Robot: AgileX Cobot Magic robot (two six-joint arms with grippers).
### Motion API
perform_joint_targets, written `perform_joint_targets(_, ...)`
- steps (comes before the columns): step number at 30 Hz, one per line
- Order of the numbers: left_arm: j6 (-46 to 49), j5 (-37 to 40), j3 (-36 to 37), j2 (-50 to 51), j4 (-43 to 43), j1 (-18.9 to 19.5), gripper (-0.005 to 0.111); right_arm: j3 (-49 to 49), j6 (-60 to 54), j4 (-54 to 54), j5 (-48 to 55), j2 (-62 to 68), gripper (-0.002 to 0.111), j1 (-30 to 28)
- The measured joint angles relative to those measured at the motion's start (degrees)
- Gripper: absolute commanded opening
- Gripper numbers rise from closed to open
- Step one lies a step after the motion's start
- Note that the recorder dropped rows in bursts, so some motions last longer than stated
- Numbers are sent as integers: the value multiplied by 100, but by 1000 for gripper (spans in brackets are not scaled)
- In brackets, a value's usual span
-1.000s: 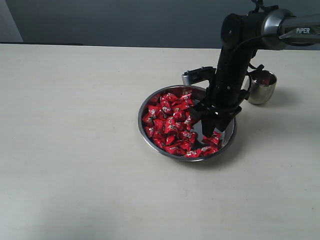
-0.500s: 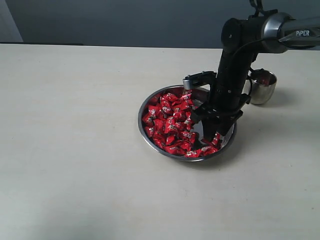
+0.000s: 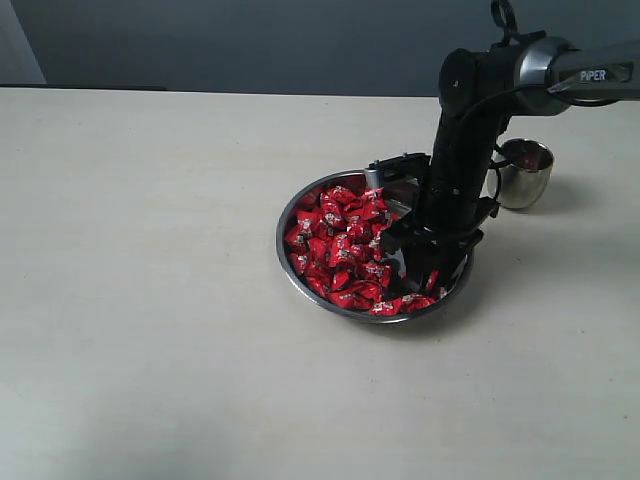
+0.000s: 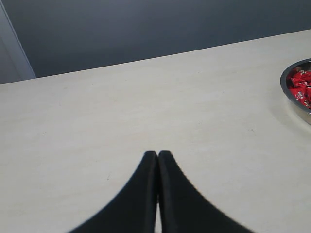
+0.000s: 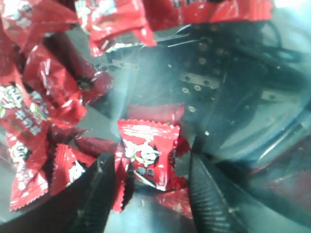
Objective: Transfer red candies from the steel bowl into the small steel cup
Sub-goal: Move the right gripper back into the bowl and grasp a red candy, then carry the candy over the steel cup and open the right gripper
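Right gripper (image 5: 154, 196) half open inside the steel bowl (image 3: 281, 240), straddling one of the red candies (image 5: 147, 156), gripping nothing; bowl rim close by. We note the small steel cup (image 3: 530, 182) partly hidden behind the arm (image 3: 468, 130).

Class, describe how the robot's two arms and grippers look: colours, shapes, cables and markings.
The right arm is mostly black, with a silver-grey upper link bearing white PIPER lettering. A thin black cable loops above its joint. The right gripper is black, its jaws ribbed inside. The left gripper shows two smooth black jaws tapering to narrow tips.
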Motion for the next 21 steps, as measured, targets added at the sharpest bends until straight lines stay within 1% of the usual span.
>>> perform_joint_targets(1, 0, 0, 0, 0, 0, 0, 0, 0, 0, 0, 0, 0, 31, 0)
perform_joint_targets(2, 0, 0, 0, 0, 0, 0, 0, 0, 0, 0, 0, 0, 22, 0)
perform_joint_targets(4, 0, 0, 0, 0, 0, 0, 0, 0, 0, -31, 0, 5, 8, 0)
perform_joint_targets(5, 0, 0, 0, 0, 0, 0, 0, 0, 0, -45, 0, 14, 2, 0)
perform_joint_targets(6, 0, 0, 0, 0, 0, 0, 0, -10, 0, -54, 0, 14, -1, 0)
perform_joint_targets(16, 0, 0, 0, 0, 0, 0, 0, -600, 0, -151, -1, -82, -1, 0)
perform_joint_targets(21, 0, 0, 0, 0, 0, 0, 0, -792, 228, -695, -43, -437, -1, 0)
